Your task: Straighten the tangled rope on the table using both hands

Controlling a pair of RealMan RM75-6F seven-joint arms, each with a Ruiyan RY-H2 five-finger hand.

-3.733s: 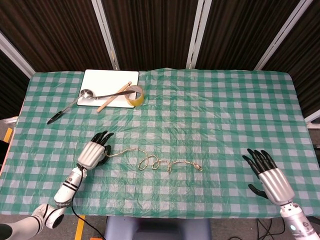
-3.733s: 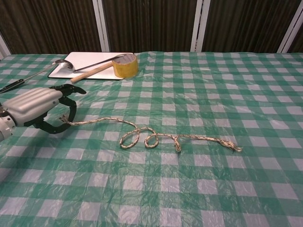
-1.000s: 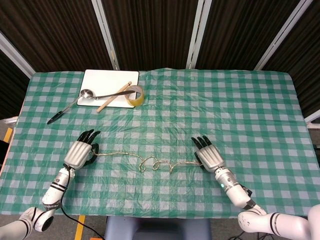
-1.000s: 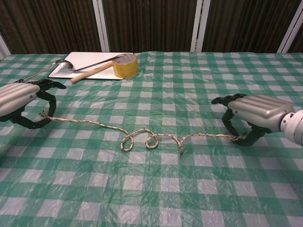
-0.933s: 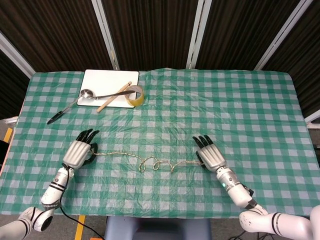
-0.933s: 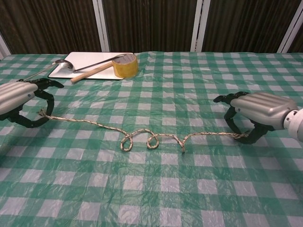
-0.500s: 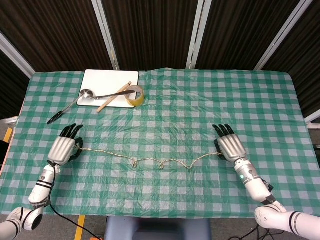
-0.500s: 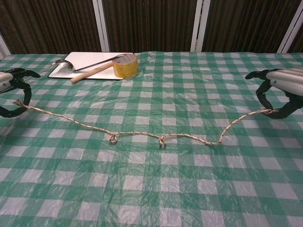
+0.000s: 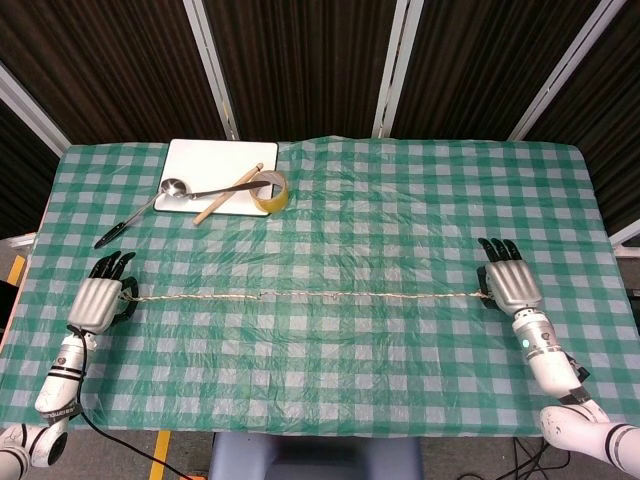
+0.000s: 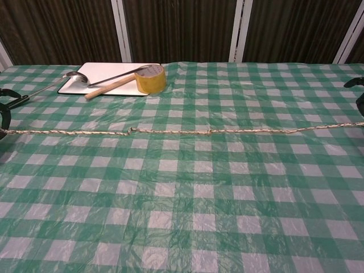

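Two hands hold one rope [image 9: 300, 296] stretched nearly straight across the counter [image 9: 400, 200], from left to right of the head view. The left hand [image 9: 98, 300] sits near the counter's left edge, fingers curled down around the rope's left end. The right hand [image 9: 510, 283] sits toward the right edge, fingers likewise closed over the right end. In the chest view the rope [image 10: 182, 132] spans the whole frame, with two small kinks left and right of centre; only dark fingertips of each hand show at the frame's margins. Between the hands the rope is held just above a green-and-white checked cloth, slightly wrinkled, with bare cloth in front of and behind it. At the far left of the counter, well apart from the rope, a white board [image 9: 215, 175] carries a metal ladle [image 9: 172, 188], a wooden handle [image 9: 228, 193] and a roll of yellow tape [image 9: 269, 191]. Dark ribbed panels with pale uprights close the room behind.
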